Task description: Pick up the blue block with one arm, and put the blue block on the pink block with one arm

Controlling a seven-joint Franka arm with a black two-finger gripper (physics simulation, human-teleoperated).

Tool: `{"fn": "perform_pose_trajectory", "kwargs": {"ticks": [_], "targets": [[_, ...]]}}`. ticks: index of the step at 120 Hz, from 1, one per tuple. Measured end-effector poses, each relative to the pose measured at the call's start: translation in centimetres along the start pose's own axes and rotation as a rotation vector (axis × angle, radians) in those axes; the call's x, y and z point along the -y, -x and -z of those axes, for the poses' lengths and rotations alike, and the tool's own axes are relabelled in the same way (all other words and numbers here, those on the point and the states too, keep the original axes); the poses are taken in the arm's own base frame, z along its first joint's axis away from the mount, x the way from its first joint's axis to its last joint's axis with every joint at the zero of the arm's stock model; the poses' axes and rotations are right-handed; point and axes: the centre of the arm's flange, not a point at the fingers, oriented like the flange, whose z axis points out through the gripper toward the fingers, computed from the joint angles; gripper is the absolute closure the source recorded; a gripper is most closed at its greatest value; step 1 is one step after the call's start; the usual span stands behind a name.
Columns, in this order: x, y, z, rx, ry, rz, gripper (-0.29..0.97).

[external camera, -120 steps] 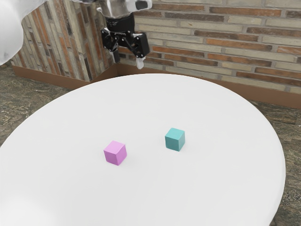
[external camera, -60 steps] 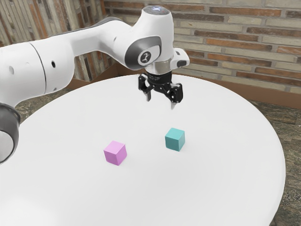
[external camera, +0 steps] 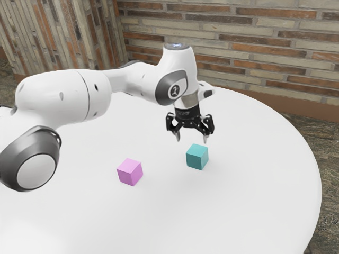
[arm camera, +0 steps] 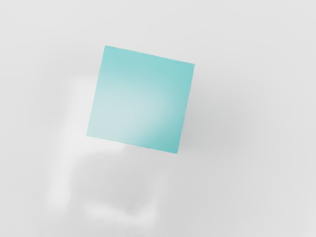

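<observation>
A small pink matte cube (external camera: 130, 171) sits on the round white surface (external camera: 238, 201) and serves as the reference here. To the exterior view's right of the pink cube, and higher, the black two-finger tool (external camera: 191, 138) hangs with its fingers spread wide, gripping nothing. Further right of the pink cube, well apart from it and just under the tool, the blue-green cube (external camera: 197, 156) rests flat on the surface, untouched.

The blue-green cube looks rigid and probably light. Its faces are flat and smooth, so they could be a little slippery under the pads. The best hold is likely on two opposite upright faces, centred, low enough to cover most of each side. From the wrist, its top face (arm camera: 139, 98) appears turned a little against the hand, so the fingers would probably need squaring to a parallel pair of sides.

It is evenly coloured, crisp-edged and unmarked, with a faint pale sheen on top.
</observation>
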Motion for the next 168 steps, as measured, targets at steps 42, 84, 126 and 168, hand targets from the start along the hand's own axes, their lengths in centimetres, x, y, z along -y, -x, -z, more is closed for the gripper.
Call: {"fn": "perform_pose_trajectory", "kwargs": {"ticks": [42,84,126,168], "targets": [[0.3,0.0,-3.2,0.011,-0.040,-0.090,0.00],[1.4,-1.2,-6.6,-0.003,-0.073,-0.176,0.00],[0.6,-2.4,-6.6,-0.049,-0.053,-0.252,0.00],[0.9,-3.5,-8.9,-0.047,-0.062,-0.283,0.00]]}}
